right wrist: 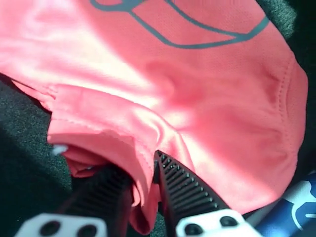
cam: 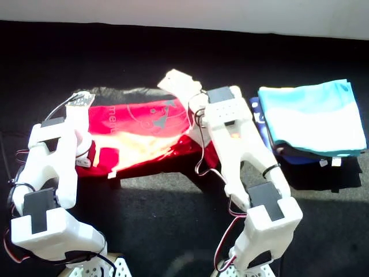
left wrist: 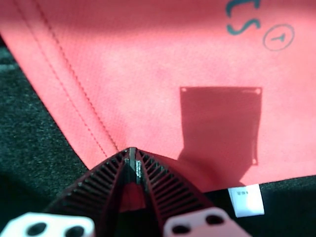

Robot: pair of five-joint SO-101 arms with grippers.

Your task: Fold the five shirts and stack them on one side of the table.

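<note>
A: At the left claw [left wrist: 133, 155], what edge is there?

B: Its jaws are pressed together on the red shirt [left wrist: 197, 74], and a sliver of red cloth shows between them. A stitched hem [left wrist: 74, 94] runs away from the tips on one side, with bare black table [left wrist: 29, 148] just beyond it. A white tag [left wrist: 245, 200] sticks out from the shirt's edge near the claw.

A: And the right claw [right wrist: 143, 170]?

B: It is clamped on a bunched fold of the same shirt, with cloth squeezed between the ribbed fingers [right wrist: 185, 190]. Dark table shows on one side of it. A blue shirt [right wrist: 296, 212] sits close on the other side, so room is tight there.

A: How do the arms stand?

B: The left arm [cam: 52, 167] bends over the red shirt's end farthest from the stack [cam: 314, 118] of folded shirts. The right arm [cam: 242, 150] stretches over the end nearest it. Open table lies between the claws and the arm bases.
</note>
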